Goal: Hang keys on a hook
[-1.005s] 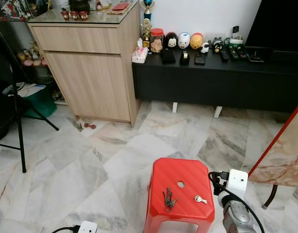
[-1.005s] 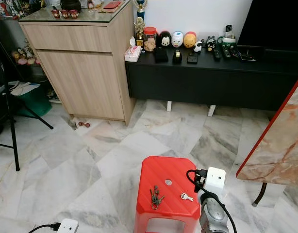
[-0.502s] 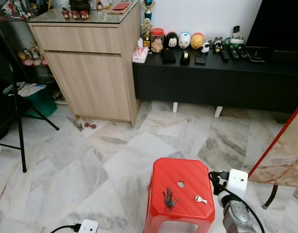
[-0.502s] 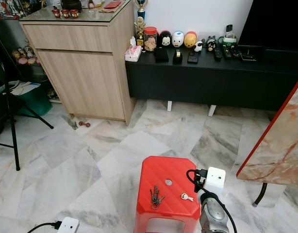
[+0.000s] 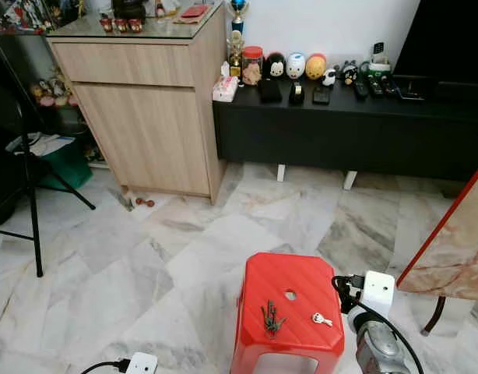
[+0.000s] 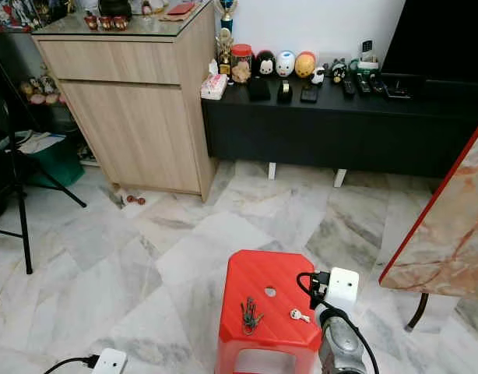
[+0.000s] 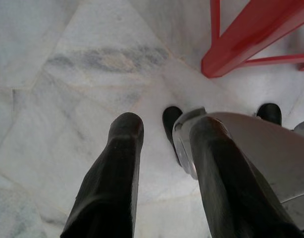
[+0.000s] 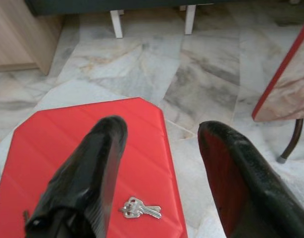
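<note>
a red stool (image 5: 289,300) stands on the marble floor (image 5: 145,257) right in front of me. on its seat lie a dark bunch of keys (image 5: 271,318) and, a little to the right and apart from it, a small bunch of silver keys (image 5: 321,319). my right gripper (image 8: 162,148) hovers above the stool's right side with its two black fingers spread wide, the silver keys (image 8: 140,208) lying on the red seat below the gap between them, untouched. my right arm (image 5: 377,347) sits just beside the stool's right edge. my left gripper (image 7: 164,144) hangs low over the floor near a stool leg (image 7: 241,42), its fingers apart and gripping nothing. farther off stand a wooden cabinet (image 5: 149,109) and a low black tv console (image 5: 340,125) with small figurines (image 5: 295,65) on top
</note>
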`<state>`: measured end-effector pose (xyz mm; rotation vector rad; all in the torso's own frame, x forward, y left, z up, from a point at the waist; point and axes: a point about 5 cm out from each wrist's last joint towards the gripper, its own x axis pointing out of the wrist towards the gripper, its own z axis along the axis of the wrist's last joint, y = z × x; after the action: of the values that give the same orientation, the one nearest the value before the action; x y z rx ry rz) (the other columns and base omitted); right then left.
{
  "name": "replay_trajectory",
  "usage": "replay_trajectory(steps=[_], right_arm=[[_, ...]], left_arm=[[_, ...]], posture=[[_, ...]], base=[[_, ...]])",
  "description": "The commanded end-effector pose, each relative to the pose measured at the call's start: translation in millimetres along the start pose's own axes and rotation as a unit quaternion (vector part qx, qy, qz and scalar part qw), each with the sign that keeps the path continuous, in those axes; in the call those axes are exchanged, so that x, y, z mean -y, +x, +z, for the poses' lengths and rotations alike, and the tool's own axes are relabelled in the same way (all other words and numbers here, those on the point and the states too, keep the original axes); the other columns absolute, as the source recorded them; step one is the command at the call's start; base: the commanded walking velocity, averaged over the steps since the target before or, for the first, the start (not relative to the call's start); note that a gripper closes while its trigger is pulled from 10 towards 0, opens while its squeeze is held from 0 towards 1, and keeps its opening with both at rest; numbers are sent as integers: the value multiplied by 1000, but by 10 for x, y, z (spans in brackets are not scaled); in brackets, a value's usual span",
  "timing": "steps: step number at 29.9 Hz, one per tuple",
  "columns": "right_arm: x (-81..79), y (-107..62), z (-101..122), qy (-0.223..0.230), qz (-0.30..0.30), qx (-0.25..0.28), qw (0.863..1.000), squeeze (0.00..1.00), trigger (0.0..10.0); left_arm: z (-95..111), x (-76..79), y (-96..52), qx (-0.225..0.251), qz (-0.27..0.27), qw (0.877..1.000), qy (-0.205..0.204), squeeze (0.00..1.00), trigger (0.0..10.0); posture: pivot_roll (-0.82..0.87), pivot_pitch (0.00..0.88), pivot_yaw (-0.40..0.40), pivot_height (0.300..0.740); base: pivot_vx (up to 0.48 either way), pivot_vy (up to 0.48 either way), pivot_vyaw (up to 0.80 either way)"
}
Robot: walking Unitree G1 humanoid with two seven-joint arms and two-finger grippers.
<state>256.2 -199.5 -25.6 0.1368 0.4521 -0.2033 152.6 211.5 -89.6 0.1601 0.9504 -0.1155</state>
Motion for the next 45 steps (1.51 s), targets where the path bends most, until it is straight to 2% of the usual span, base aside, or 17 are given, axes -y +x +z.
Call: replay_trajectory(steps=[1, 8, 21, 29, 37, 42, 45], right_arm=[[0, -2, -16, -2, -2, -6, 1000, 0, 10000], [-2, -2, -24, -2, 0, -10, 1000, 0, 10000], [5, 7, -20, 0, 4, -16, 1000, 0, 10000], [1, 11, -36, -7, 1, -28, 1000, 0, 10000], [2, 8, -30, -6, -3, -21, 1000, 0, 10000], [18, 8, -25, -5, -7, -20, 1000, 0, 10000], [19, 8, -26, -2, -8, -20, 1000, 0, 10000]], left_arm=[[-41, -5, -12, -7, -1, 1000, 3, 0, 10000], [-52, 7, -12, -9, -2, 1000, 3, 0, 10000], [-24, 152, 23, -11, -7, 1000, 2, 0, 10000], [-26, 74, 10, -10, -3, 1000, 1, 0, 10000], [7, 33, 20, -16, 0, 1000, 2, 0, 10000], [167, 214, 95, -11, -6, 1000, 6, 0, 10000], [178, 411, 116, -12, -14, 1000, 5, 0, 10000]], posture=[[28, 0, -8, 680], [29, 0, -7, 680], [28, 0, -7, 680], [30, 0, -6, 680], [29, 0, -5, 645], [29, 0, -4, 645], [31, 0, -4, 645]], base=[[0, 0, 0], [0, 0, 0], [0, 0, 0], [0, 0, 0], [0, 0, 0], [0, 0, 0], [0, 0, 0]])
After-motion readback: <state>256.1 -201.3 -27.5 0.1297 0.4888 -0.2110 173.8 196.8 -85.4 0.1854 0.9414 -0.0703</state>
